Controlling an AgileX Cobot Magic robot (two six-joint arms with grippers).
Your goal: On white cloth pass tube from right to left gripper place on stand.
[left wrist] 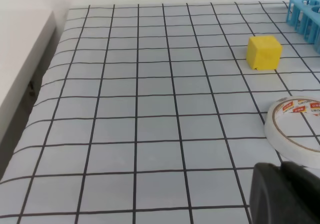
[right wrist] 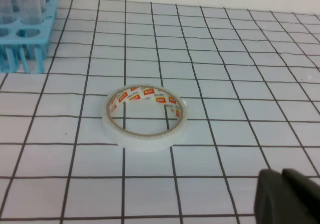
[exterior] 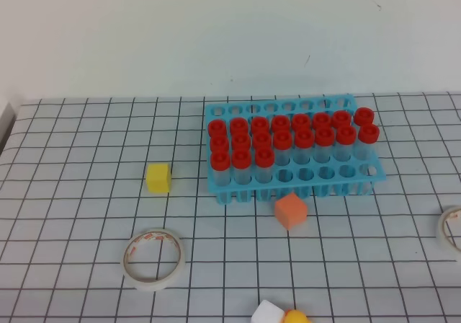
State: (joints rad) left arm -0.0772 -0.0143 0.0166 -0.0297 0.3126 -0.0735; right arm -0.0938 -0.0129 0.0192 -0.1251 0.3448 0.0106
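**No loose tube in sight, and a crowded path to the rack**

Of our left gripper [left wrist: 287,194] and right gripper [right wrist: 287,196] we see only a dark corner in each wrist view, so we cannot tell whether either is open or closed. Neither shows in the high view. Every red-capped tube [exterior: 241,158] we see already stands in the stand [exterior: 292,182] on the white cloth [exterior: 86,215]; picking the wrong one is a risk. The tape roll [exterior: 153,258] and orange cube [exterior: 290,211] just beside the rack could get knocked.
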